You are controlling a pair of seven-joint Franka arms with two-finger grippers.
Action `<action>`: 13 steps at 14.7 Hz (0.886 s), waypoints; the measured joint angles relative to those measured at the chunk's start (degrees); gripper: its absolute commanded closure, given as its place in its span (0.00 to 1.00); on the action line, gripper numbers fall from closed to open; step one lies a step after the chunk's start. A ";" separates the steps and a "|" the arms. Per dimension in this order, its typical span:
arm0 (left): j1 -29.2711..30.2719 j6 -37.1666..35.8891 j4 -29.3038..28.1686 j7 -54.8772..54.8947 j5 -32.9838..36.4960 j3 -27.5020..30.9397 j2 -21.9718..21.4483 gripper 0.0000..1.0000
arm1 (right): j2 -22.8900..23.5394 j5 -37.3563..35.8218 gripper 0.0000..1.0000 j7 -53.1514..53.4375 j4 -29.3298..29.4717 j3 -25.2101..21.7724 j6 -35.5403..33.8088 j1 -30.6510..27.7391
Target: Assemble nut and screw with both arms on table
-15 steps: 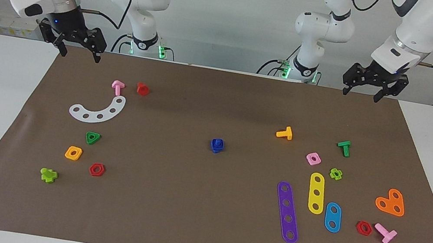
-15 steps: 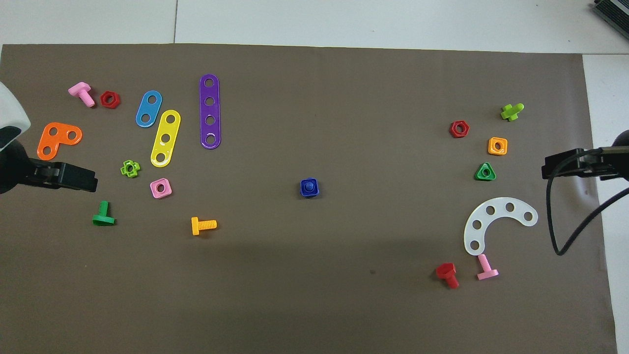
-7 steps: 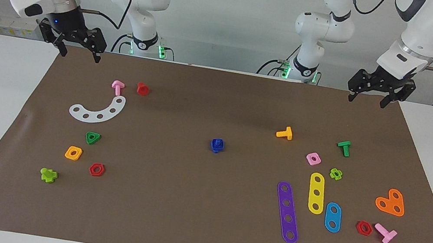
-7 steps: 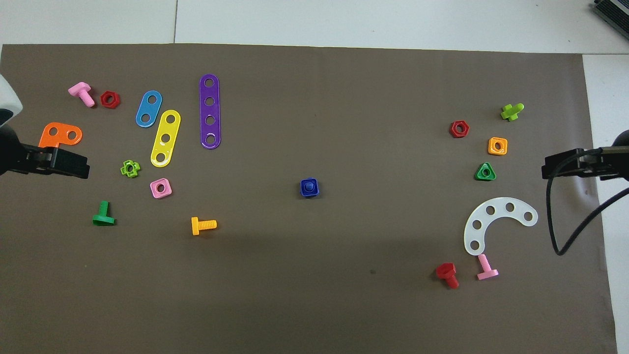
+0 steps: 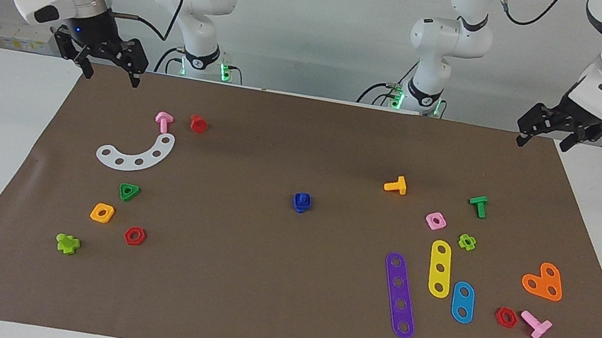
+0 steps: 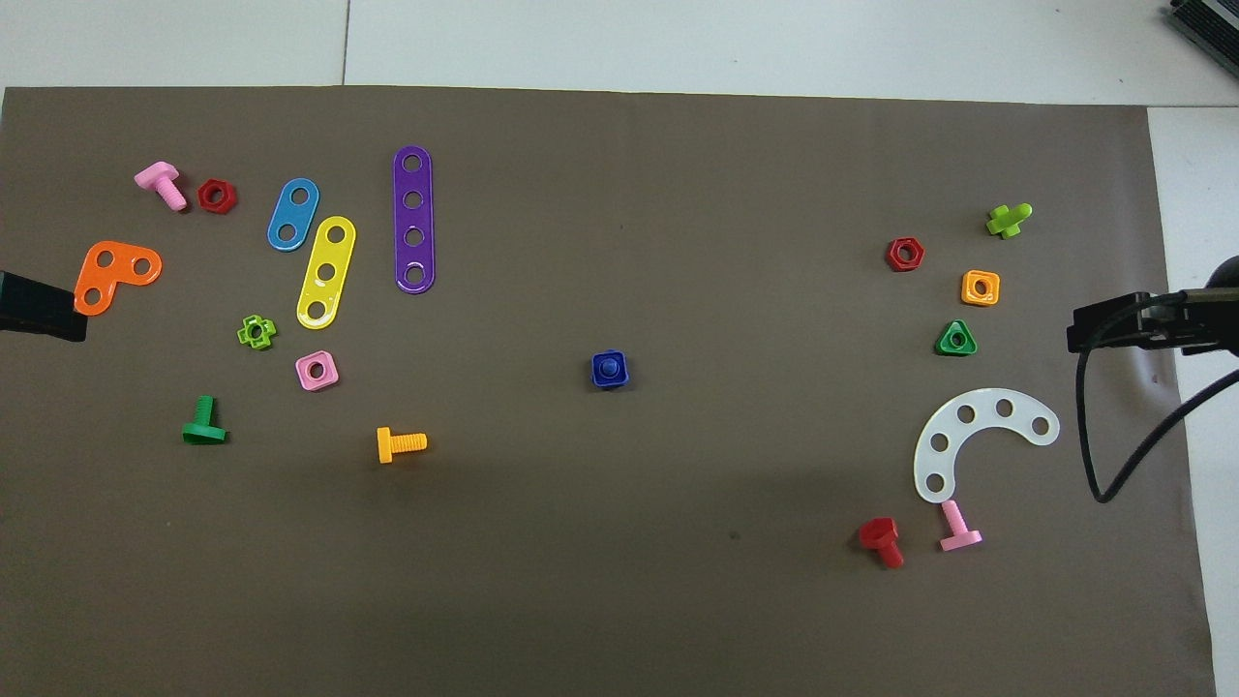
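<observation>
The dark-blue nut (image 5: 302,199) sits threaded on the dark-blue screw (image 5: 300,209), and the pair stands as one piece on the middle of the brown mat (image 5: 281,288). From overhead the screw's round shaft end (image 6: 609,366) shows in the hole of the nut (image 6: 597,377). My left gripper (image 5: 542,142) is open and empty, raised over the mat's edge at the left arm's end; only its tip (image 6: 44,315) shows overhead. My right gripper (image 5: 112,77) is open and empty, raised over the mat's edge at the right arm's end; it also shows in the overhead view (image 6: 1113,324).
Toward the left arm's end lie an orange bolt (image 5: 396,185), green bolt (image 5: 478,205), pink nut (image 5: 435,220) and purple strip (image 5: 400,295). Toward the right arm's end lie a white curved plate (image 5: 136,154), pink bolt (image 5: 163,121), red bolt (image 5: 198,124) and orange-yellow nut (image 5: 102,213).
My left gripper has moved outward toward the left arm's end of the table, but is still over the mat's edge. The right arm and the blue pair have not moved.
</observation>
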 measured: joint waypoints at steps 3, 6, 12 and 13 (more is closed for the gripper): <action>0.01 -0.06 0.03 0.00 0.00 -0.44 0.09 0.00 | 0.00 0.00 0.00 0.00 0.00 0.00 0.00 0.00; -0.06 -0.07 0.09 0.16 0.00 -0.84 0.14 0.00 | 0.00 0.00 0.00 0.00 0.00 0.00 0.00 0.00; -0.14 -0.37 0.20 2.94 -0.01 -1.28 0.20 0.00 | 0.00 0.00 0.00 0.00 0.00 0.00 0.00 0.00; -0.17 -0.37 0.21 2.97 -0.01 -1.41 0.20 0.00 | 0.00 0.00 0.00 0.00 0.00 0.00 0.00 0.00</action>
